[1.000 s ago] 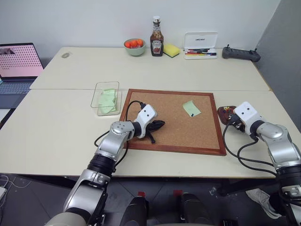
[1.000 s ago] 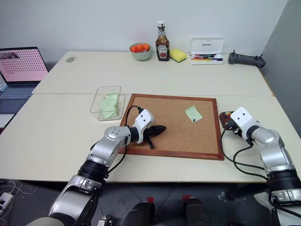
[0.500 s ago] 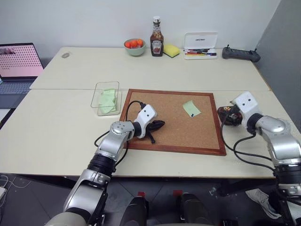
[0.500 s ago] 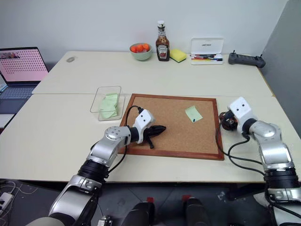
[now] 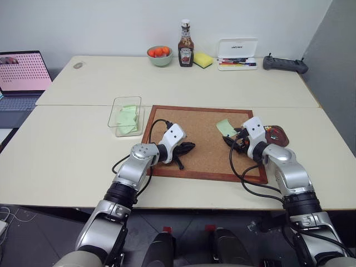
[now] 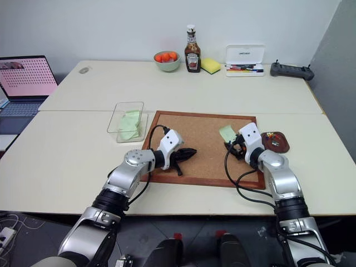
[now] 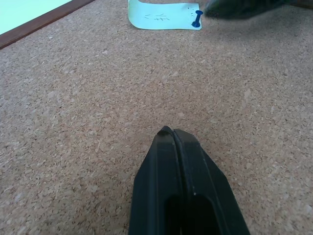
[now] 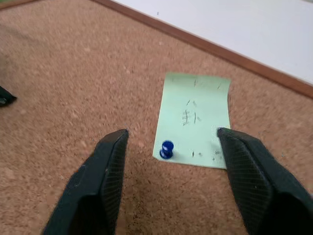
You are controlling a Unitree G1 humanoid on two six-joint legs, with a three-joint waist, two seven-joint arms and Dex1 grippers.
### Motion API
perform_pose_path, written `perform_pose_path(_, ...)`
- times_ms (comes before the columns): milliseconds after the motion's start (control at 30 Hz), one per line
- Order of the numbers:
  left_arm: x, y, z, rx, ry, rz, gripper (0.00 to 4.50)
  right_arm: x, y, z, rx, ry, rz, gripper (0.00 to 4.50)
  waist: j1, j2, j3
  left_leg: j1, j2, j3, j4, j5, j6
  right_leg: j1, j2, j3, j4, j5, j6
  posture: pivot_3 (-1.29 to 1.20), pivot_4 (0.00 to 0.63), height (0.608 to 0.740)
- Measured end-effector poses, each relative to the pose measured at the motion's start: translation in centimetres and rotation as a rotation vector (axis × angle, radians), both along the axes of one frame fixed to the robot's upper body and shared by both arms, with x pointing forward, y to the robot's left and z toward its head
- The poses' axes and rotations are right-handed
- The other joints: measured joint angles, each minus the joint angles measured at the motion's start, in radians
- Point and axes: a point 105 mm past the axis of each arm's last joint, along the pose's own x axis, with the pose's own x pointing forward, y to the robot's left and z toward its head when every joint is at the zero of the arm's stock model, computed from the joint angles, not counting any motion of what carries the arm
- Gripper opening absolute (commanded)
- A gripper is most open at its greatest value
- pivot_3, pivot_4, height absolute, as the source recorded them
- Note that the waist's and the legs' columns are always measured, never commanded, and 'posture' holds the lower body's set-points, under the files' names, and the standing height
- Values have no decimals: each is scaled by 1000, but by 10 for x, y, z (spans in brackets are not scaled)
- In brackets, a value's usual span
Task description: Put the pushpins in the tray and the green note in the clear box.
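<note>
A pale-green note (image 8: 195, 117) lies on the corkboard (image 5: 206, 156), held at its near corner by a blue pushpin (image 8: 167, 148). My right gripper (image 8: 171, 132) hovers open just in front of the pin, one finger on each side of it, touching neither pin nor note. On the board's left part my left gripper (image 5: 186, 147) rests shut and holds nothing; its wrist view shows the note (image 7: 161, 10) and pin (image 7: 196, 18) far ahead. The dark reddish tray (image 5: 283, 133) sits off the board's right edge with small coloured bits in it. Left of the board stands the clear box (image 5: 114, 114), holding green slips.
At the table's back stand a bowl of orange fruit (image 5: 159, 54), a sauce bottle (image 5: 185, 44), a yellow sponge (image 5: 203, 59), an open white pen case (image 5: 237, 54) and a dark controller (image 5: 285, 64). A laptop (image 5: 22, 75) is at far left.
My right gripper has swung left from over the tray to the corkboard, stopping at the pinned green note. The left gripper has stayed put, shut.
</note>
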Motion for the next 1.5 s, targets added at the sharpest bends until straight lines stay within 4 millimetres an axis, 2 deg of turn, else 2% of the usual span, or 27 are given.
perform_pose_path(400,0,0,0,0,-1,3,0,3,5,-5,-9,10,27,115,-1,0,0,0,0,0,0,0,0,0,0,0,0,0,0,0,150,740)
perform_pose_path(433,0,0,0,0,-1,3,0,2,5,-5,-8,12,34,37,-1,0,0,0,0,0,0,0,0,0,0,0,0,0,0,0,150,740)
perform_pose_path(767,-1,0,0,-1,-4,1,0,-1,6,1,-19,1,58,16,0,0,0,-1,0,0,0,0,0,-1,0,0,0,0,0,0,150,740)
perform_pose_path(967,-1,-1,-1,-6,-4,11,0,-7,23,48,-37,-156,182,16,0,0,0,0,0,0,0,0,0,0,0,0,0,0,0,0,150,740)
perform_pose_path(1033,0,-1,-1,-14,-5,20,0,-9,23,54,-55,-175,200,16,1,0,0,0,0,0,0,0,0,0,0,0,0,0,0,0,150,740)
perform_pose_path(1167,4,-3,3,-81,6,61,0,-12,25,53,-95,-171,234,16,2,0,0,0,0,0,0,0,0,0,0,0,0,1,0,0,150,740)
perform_pose_path(1333,6,-3,14,-256,99,144,753,-15,29,54,-111,-187,260,0,-6,-2,1,-3,1,0,0,0,0,-3,1,-1,0,1,0,0,150,740)
perform_pose_path(1500,-2,-5,49,-408,111,158,1532,-15,31,54,-111,-192,261,0,-8,-2,2,-3,1,0,0,0,0,-3,1,0,-1,1,0,0,150,740)
